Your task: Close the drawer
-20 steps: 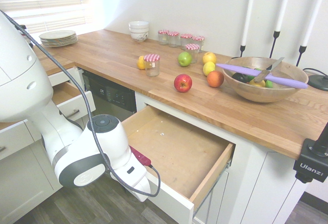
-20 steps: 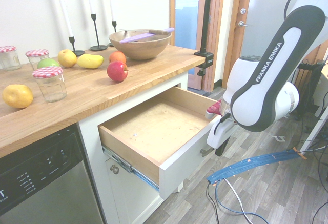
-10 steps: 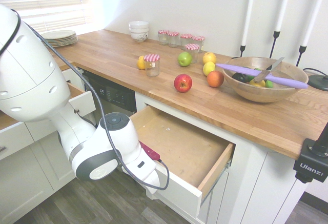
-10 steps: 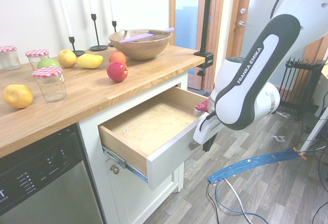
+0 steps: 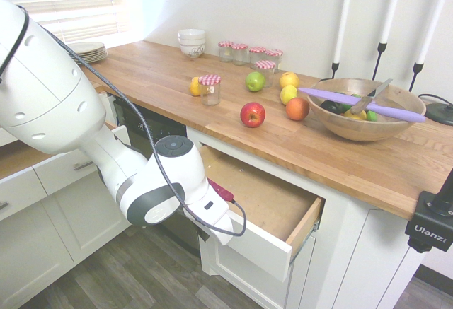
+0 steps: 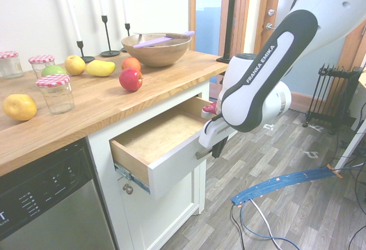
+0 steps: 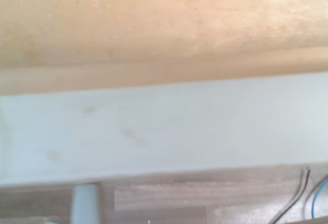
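The drawer (image 5: 263, 244) stands about half open under the wooden countertop, its flat white front toward the room and its plywood bottom (image 5: 269, 199) bare. In the second exterior view my gripper (image 6: 213, 146) sits shut against the drawer's white front (image 6: 171, 167), at its right end by the slim silver handle (image 6: 201, 154). The first exterior view hides the fingers behind my wrist. Close up, the wrist view shows the top edge of the white front (image 7: 164, 131) with the plywood bottom (image 7: 154, 19) beyond it.
On the countertop (image 5: 163, 83) lie a red apple (image 5: 253, 114), other fruit, lidded jars (image 5: 209, 88) and a wooden bowl (image 5: 371, 109) holding a purple knife. A dishwasher (image 6: 46, 204) stands beside the cabinet. Another narrower drawer (image 5: 71, 162) is open behind my arm.
The drawer has slid inward from fully pulled out to about half open. My gripper has moved with its front toward the cabinet.
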You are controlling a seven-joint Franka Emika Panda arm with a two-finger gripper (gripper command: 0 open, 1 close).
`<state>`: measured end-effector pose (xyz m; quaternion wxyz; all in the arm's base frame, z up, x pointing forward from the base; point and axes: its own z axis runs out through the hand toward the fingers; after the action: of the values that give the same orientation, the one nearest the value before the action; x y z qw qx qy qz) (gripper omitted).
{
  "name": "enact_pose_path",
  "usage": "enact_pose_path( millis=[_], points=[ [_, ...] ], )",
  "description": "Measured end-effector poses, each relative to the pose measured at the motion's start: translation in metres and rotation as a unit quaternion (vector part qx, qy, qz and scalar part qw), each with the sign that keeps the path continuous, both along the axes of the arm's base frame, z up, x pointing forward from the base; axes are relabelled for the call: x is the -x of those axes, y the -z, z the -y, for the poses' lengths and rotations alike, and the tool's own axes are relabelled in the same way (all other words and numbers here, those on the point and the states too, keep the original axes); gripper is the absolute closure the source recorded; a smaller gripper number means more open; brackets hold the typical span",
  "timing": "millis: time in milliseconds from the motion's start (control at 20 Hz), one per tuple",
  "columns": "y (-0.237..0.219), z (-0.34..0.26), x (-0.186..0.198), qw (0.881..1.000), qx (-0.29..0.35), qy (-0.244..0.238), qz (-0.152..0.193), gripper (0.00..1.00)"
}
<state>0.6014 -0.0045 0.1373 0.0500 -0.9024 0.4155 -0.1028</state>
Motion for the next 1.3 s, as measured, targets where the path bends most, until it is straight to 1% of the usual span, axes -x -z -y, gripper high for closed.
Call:
enact_pose_path(
  millis=[350,550,1050,1300],
  points=[
    [0.001,-0.005,-0.043,1.000,0.000,0.005,0.009,1.00],
    [0.000,-0.005,-0.060,1.000,-0.002,0.008,0.014,1.00],
    [-0.021,-0.006,-0.078,0.999,-0.007,0.012,0.032,1.00],
    [-0.057,-0.002,-0.086,0.998,-0.009,0.016,0.055,1.00]
  ],
)
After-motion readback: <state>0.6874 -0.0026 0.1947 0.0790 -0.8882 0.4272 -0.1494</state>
